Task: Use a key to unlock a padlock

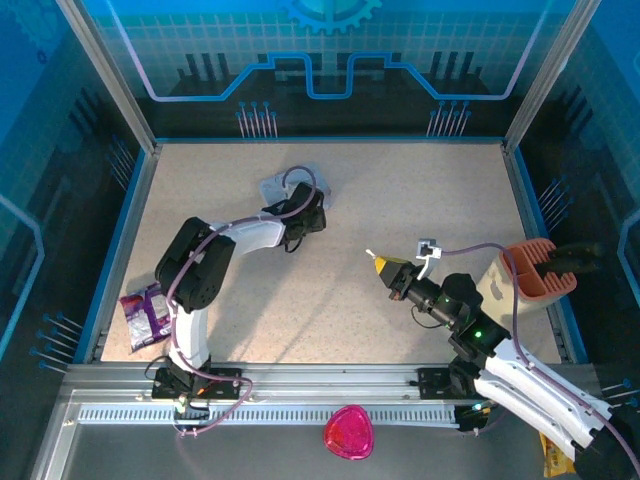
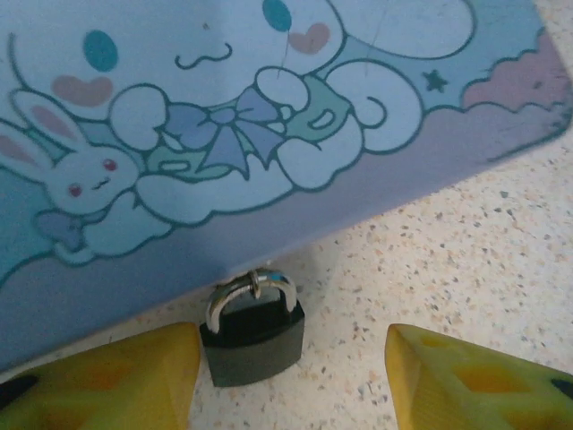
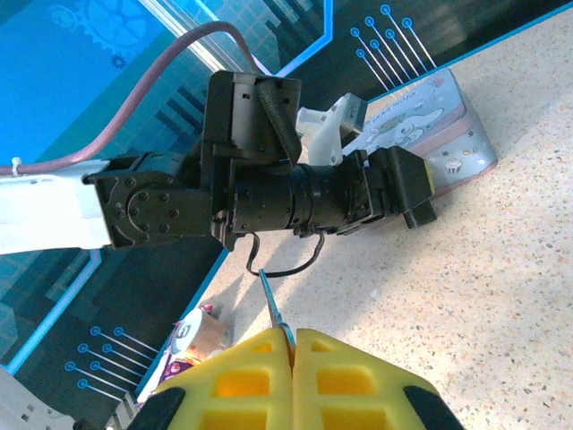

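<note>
When I look down past my left claw point(image 2: 291, 372), I see the padlock point(image 2: 252, 339) lying flat on the speckled desk point(image 2: 466, 269). It is a tiny thing. Its body is dark and nearly square, with smooth sides. On top sits a thin, shiny silver loop that bends over like a little arch. The loop points at the tin point(image 2: 269, 134) and touches the tin's edge. I cannot tell if it is hooked onto the tin there. The tin is pale blue and purple, with a white bunny, a bow and a floppy-eared cartoon animal drawn on it.

My left claw is partly spread, and its two yellow fingers point(image 2: 107, 376) grip nothing. The padlock lies in the gap between them, just beside the left-hand one. I cannot tell if that finger touches it. The other finger is well apart from it.

From above, my left claw point(image 1: 303, 215) is at the far middle of the desk, right by the tin point(image 1: 280, 187).

My right claw point(image 3: 293, 358) is squeezed tight, with its yellow fingers pressed together. It pinches the key point(image 3: 271, 305). The key is slim and silver-grey, and it pokes out from between the fingertips like a small pin. From above, my right claw point(image 1: 385, 268) is to the right of the tin and nearer, well apart from the padlock's place.
</note>
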Motion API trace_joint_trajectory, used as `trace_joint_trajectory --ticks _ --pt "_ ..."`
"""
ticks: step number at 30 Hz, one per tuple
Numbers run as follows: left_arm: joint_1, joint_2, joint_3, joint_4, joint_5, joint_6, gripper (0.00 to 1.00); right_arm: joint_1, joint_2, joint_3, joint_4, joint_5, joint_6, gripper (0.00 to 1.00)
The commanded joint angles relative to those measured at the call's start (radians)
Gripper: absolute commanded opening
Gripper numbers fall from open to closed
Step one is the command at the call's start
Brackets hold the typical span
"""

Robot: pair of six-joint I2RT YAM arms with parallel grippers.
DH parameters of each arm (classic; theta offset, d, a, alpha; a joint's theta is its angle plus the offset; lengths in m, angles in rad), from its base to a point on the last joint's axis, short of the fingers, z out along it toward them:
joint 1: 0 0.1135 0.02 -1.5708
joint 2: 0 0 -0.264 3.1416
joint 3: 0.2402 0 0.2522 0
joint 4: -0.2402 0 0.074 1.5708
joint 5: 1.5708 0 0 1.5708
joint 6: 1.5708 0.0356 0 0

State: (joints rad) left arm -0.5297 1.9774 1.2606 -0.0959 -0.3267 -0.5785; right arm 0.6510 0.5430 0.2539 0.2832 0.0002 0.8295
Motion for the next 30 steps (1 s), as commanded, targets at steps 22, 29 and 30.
trace_joint_trajectory --ticks 22,29,30 --pt "0.036 0.100 0.059 -0.047 -0.086 -0.103 0.34 -0.028 -0.015 0.039 -0.109 -0.026 -0.017 0.00" --pt "0.042 0.014 -0.044 -0.006 -0.055 -0.072 0.24 -0.028 0.044 0.088 -0.185 -0.052 -0.045 0.00" --pt "0.042 -0.001 -0.059 -0.013 -0.054 -0.062 0.22 -0.028 0.056 0.086 -0.179 -0.054 -0.040 0.00"
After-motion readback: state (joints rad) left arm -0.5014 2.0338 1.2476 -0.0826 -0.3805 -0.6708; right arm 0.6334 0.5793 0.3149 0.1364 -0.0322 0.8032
